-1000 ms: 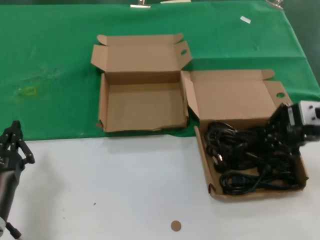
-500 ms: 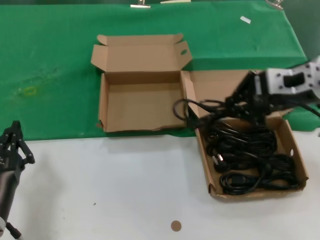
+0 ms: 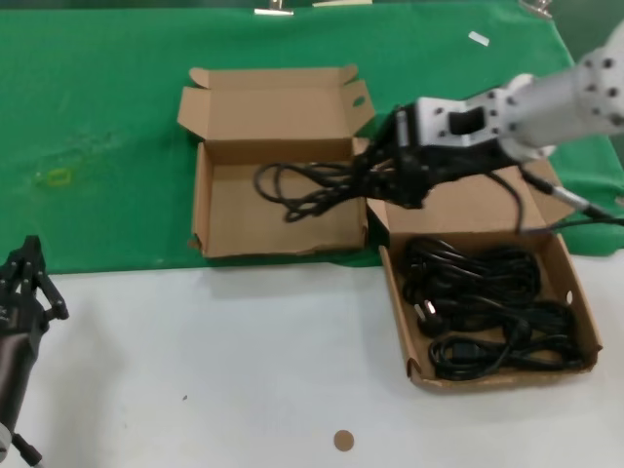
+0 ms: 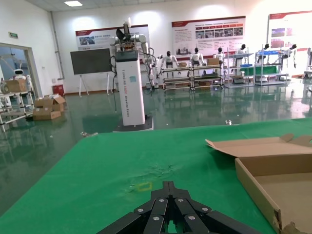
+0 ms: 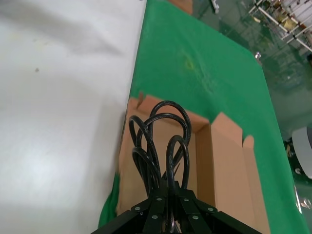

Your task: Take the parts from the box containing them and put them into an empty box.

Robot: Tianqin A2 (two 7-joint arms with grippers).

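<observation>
- black power cord hangs from my right gripper, its loops trailing out over the tray of the empty box; the gripper's fingers are pinched together on the bundle at one end.
- risk one, as i judge it: the cord is held only at its end, so the slack loops could swing and snag on the box wall between the two trays, or drape over the rim instead of landing inside.
- risk two: the grip looks thin on a springy bundle; a jolt could let it slip out before i have it centred over the tray.
- risk three: the gripper itself sits just above the seam beside the box of cords, so letting go here might leave the plug end outside the tray.
- relative to the gripper, the cord extends away from it toward my left, with the loops above the tray floor; i cannot tell whether they touch it.
- remaining cords lie coiled in their box on the white tabletop.
- left gripper is parked low at the tabletop's near left, fingers pressed together on nothing.
</observation>
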